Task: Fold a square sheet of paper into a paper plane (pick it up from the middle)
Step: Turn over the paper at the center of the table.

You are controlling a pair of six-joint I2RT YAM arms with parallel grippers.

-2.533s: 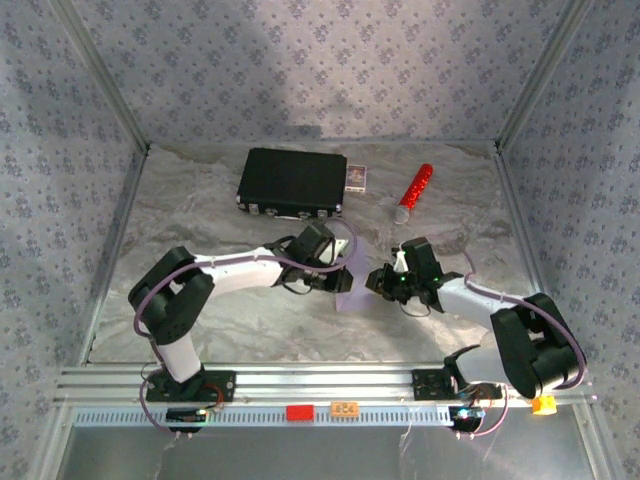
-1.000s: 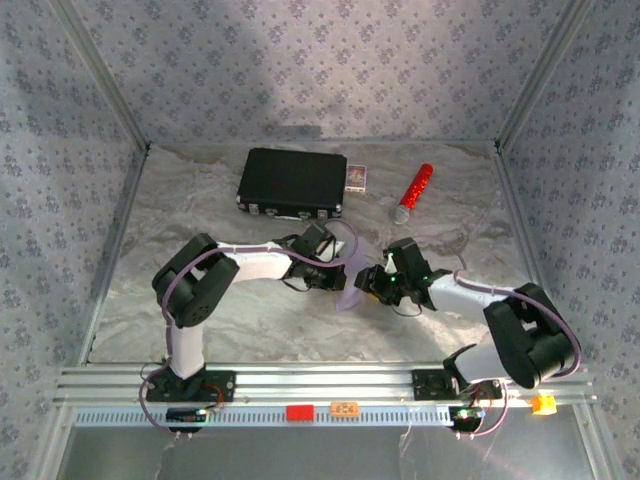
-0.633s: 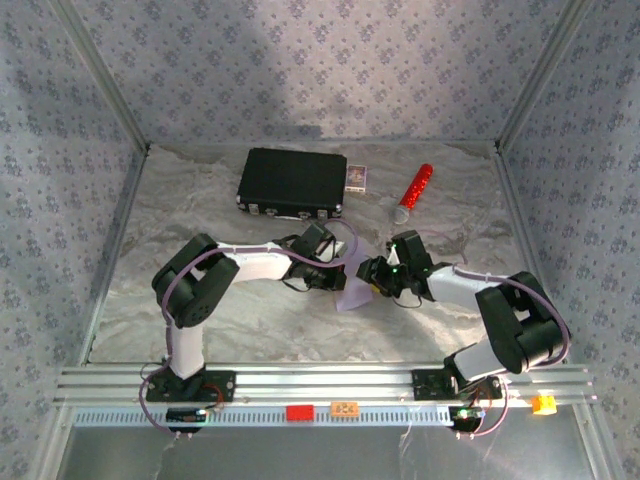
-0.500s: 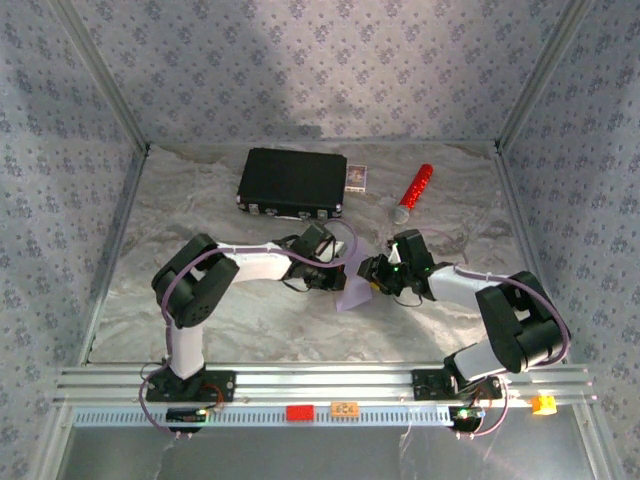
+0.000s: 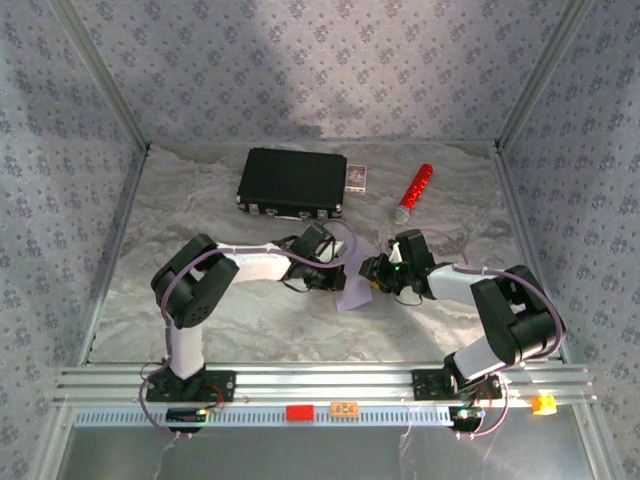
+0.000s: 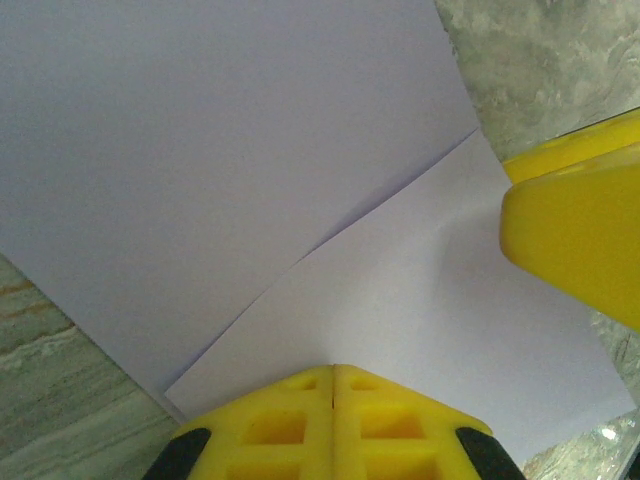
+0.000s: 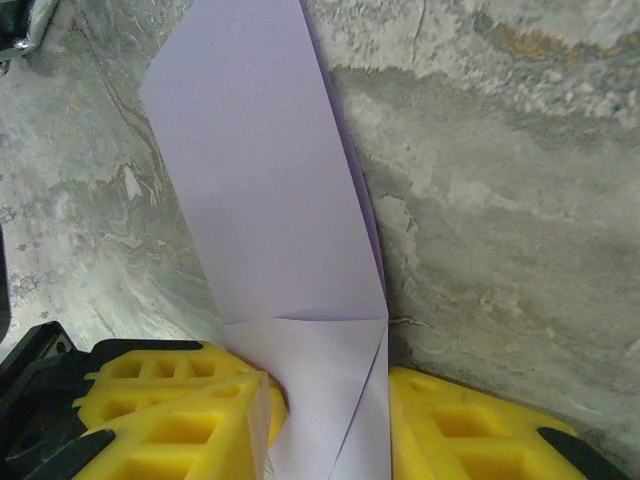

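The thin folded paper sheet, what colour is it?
The paper sheet is plain pale lilac, clearest in the right wrist view.

Case (image 5: 292, 182) rear-left on table (image 5: 190, 215); card box (image 5: 356, 178) just right of it; cylinder (image 5: 413, 192) further right; paper sheet (image 5: 352, 290) centre, nearer.

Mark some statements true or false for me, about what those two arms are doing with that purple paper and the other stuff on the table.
1. The left gripper is shut on the lilac paper sheet. True.
2. The red-and-silver cylinder lies on top of the black case. False: it lies on the table, to the right of the case and apart from it.
3. The right gripper has a finger on each side of the paper. True.
4. The small card box sits by the arm bases. False: it sits beside the case's right end, at the far side.
5. The sheet has no folds. False: a folded flap shows.
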